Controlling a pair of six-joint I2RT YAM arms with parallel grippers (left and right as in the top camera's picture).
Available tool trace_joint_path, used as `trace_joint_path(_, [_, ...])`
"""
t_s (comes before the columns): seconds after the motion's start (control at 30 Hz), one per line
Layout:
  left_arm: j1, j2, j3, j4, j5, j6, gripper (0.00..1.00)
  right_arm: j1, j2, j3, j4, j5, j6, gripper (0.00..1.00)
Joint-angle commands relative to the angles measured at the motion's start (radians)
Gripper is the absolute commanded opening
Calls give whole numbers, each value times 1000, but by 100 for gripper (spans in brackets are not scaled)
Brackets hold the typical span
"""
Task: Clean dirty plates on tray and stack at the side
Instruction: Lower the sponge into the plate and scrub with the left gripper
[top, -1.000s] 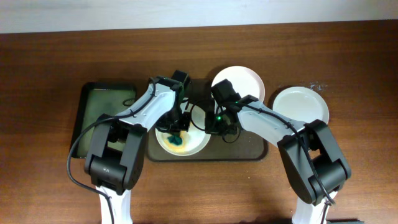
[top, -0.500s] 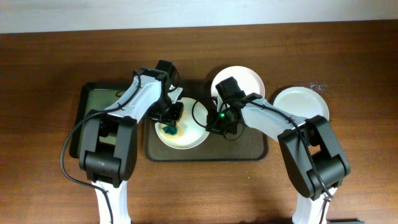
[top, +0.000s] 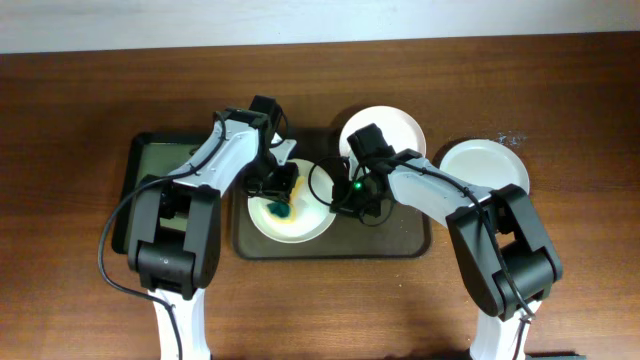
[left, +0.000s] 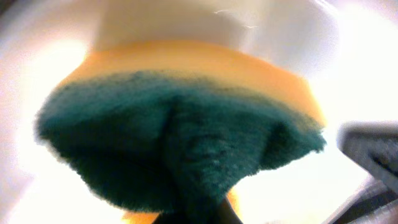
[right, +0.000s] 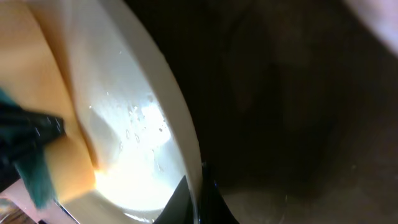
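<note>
My left gripper (top: 279, 188) clamps the sponge (left: 180, 124) against the plate (top: 305, 228) on the left half of the tray (top: 400, 246). My right gripper (top: 347, 199) sits at that plate's tray-centre rim; I cannot tell whether it pinches. I should press flat and sweep the plate's whole inside. Compared with a second ago, the sponge lies nearer the tray's back edge.

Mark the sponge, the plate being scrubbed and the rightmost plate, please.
sponge (left: 180, 137): left wrist view, middle of its green scouring side.
plate being scrubbed (top: 310, 222): overhead view, bare white inside, right of the sponge.
rightmost plate (top: 484, 168): overhead view, its centre.
</note>
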Motion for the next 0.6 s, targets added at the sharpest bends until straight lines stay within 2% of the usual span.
trace_joint_path(0.0, [-16,21,0,51,180,142,0,19,62,-37,-14,17,-39,4])
trace_joint_path(0.1, [-16,21,0,201,176,89,0,19,62,-37,-13,18,-39,4])
trace_joint_path(0.17, [-16,21,0,291,68,-28,0,19,62,-37,-13,18,-39,4])
trace_joint_path(0.27, [-16,21,0,226,-281,-232,0,19,63,-37,-13,21,-39,4])
trace_joint_path(0.3, [-16,21,0,192,-349,-261,0,19,62,-37,-13,21,-39,4])
trace_joint_path(0.37, [-16,21,-1,123,-389,-264,0,19,62,-37,-12,21,-39,4])
trace_joint_path(0.43, [-16,21,-1,19,-349,-258,0,19,62,-37,-11,21,-39,4])
trace_joint_path(0.47, [-16,21,-1,-2,-291,-202,0,19,62,-37,-12,21,-39,4])
trace_joint_path(0.57, [-16,21,-1,-13,80,116,0,19,62,-37,-12,21,-39,4])
